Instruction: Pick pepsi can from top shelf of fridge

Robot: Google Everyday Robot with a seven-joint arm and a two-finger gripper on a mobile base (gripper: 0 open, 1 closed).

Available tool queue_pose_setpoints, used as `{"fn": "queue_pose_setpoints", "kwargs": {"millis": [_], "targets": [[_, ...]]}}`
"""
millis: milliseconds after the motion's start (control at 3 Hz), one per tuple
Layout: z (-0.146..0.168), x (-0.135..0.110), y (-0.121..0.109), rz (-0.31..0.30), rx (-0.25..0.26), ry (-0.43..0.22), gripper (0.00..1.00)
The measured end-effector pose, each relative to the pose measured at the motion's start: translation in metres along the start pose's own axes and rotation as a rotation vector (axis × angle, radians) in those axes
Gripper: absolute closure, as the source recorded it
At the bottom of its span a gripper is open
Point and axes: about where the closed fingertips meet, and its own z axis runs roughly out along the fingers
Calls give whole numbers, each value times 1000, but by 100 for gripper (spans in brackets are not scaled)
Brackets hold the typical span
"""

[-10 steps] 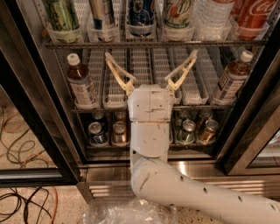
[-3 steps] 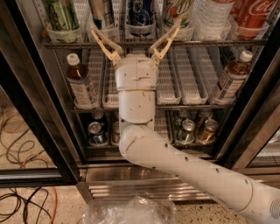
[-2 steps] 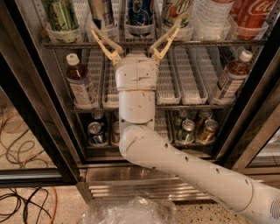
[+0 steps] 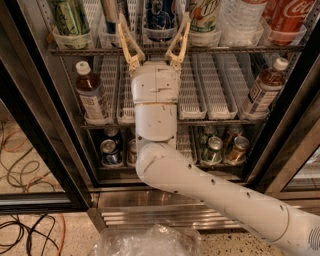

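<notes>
My gripper (image 4: 153, 22) is up at the top shelf (image 4: 250, 49) of the fridge (image 4: 35, 125), fingers spread wide, nothing in them. The pepsi can (image 4: 160, 14) stands in its lane on that shelf, and from here it shows right between my two fingers. How deep I am I can't tell, so I may be around it or just in front of it.

Here's what worries me. It's crowded up here: a slim can (image 4: 110, 10) sits just beside one finger (image 4: 127, 42), and the 7UP can (image 4: 205, 12) just beside the other (image 4: 178, 42). If I drift sideways as I push in, a fingertip clips a neighbour and tips it.

If I close while short of the can, the pads catch only its front curve, and I reckon it squirts back down the lane.

Then there's the clear stop (image 4: 160, 34) at the lane's front. Pull straight out without lifting and the can's base catches on it, twists in my grip, maybe drops.

A smooth can like this gives little forgiveness for an off-centre squeeze.
</notes>
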Motion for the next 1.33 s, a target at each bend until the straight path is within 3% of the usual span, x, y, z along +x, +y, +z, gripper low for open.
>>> {"fn": "queue_pose_setpoints", "kwargs": {"millis": [333,667,1000,1333], "targets": [[0,0,0,0,0,0,14],[0,1,1,-3,-3,3,15],[-4,0,0,-7,0,35,16],[-16,-6,-5,-26,6,117,14]]}}
